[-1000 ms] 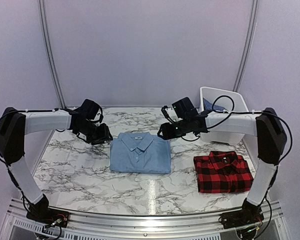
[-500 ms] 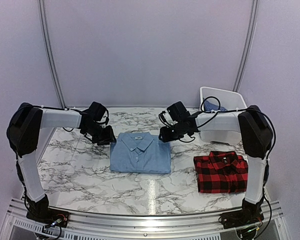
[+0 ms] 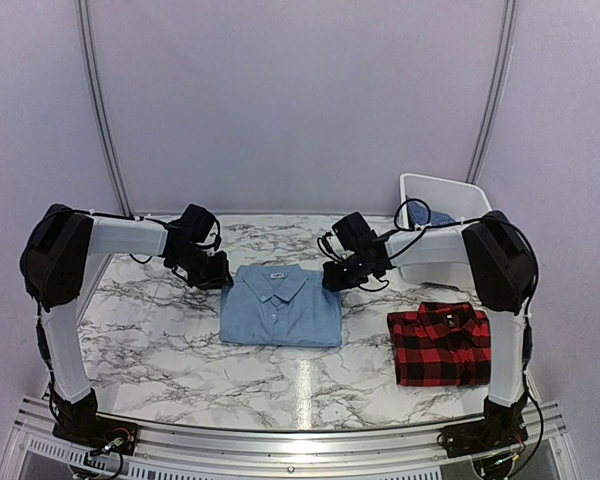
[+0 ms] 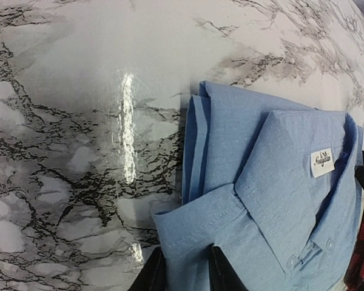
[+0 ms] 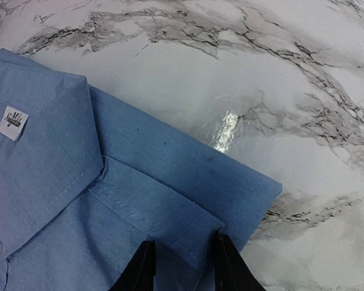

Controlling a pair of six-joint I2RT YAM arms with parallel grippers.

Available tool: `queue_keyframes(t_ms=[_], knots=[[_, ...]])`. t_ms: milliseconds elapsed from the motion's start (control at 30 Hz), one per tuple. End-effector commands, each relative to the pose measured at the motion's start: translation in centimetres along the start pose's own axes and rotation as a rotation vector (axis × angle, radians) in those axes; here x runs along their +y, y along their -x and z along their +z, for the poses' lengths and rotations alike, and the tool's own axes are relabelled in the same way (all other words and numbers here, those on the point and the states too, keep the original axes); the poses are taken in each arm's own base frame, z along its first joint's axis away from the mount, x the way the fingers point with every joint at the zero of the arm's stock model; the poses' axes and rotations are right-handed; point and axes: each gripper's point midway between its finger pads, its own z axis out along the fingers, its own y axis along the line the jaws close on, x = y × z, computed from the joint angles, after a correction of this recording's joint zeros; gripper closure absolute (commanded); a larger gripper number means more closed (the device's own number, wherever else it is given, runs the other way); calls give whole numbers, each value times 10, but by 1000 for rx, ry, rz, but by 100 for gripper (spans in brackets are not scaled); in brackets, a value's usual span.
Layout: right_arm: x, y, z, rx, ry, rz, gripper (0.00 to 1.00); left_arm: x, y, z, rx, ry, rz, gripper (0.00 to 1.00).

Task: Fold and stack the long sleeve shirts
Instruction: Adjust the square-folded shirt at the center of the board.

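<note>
1. The left gripper point(image 4: 185, 274) sits at the far left corner of the blue shirt point(image 3: 280, 305), which lies folded mid-table with its collar far. The jaws straddle the shoulder fold with a gap showing, and I cannot tell whether they are pinching it.
2. The right gripper point(image 5: 183, 267) is at the far right corner, with a jaw either side of the folded edge. Again I cannot tell whether the cloth is clamped.
3. Step in hand, as I judge it: taking the folded blue shirt by both far corners, to stack it on the plaid shirt point(image 3: 446, 345) lying folded at the near right.
4. The next move calls for both jaws to bite through every layer. They should then lift level and together so the fold holds, and carry right.
5. Hard to make out: the fingertips are cut off at the bottom of both wrist views. The dark blue cloth point(image 3: 432, 214) in the bin point(image 3: 442, 181) at the far right is probably the third shirt, but it is mostly hidden by the rim and a cable.
</note>
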Motion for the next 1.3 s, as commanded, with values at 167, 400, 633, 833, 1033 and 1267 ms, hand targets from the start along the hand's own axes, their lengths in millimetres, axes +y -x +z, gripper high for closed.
queue_keyframes(t_ms=[167,400,633,833,1033,1267], knots=[[4,21,-3,-48,12,9,87,-14,14,0,-21,-51,24,89],[4,26,-17,-62,6,4,100,-29,21,-8,-40,-91,59,100],[0,33,-48,-122,-17,18,100,-46,31,-23,-90,-119,114,100],[-3,31,-60,-148,-28,32,100,-53,40,-26,-112,-134,127,100],[-15,19,-45,-118,-79,38,100,-53,48,-4,-99,-124,130,100],[-35,5,-22,-71,-128,69,100,-33,51,32,-62,-83,105,96]])
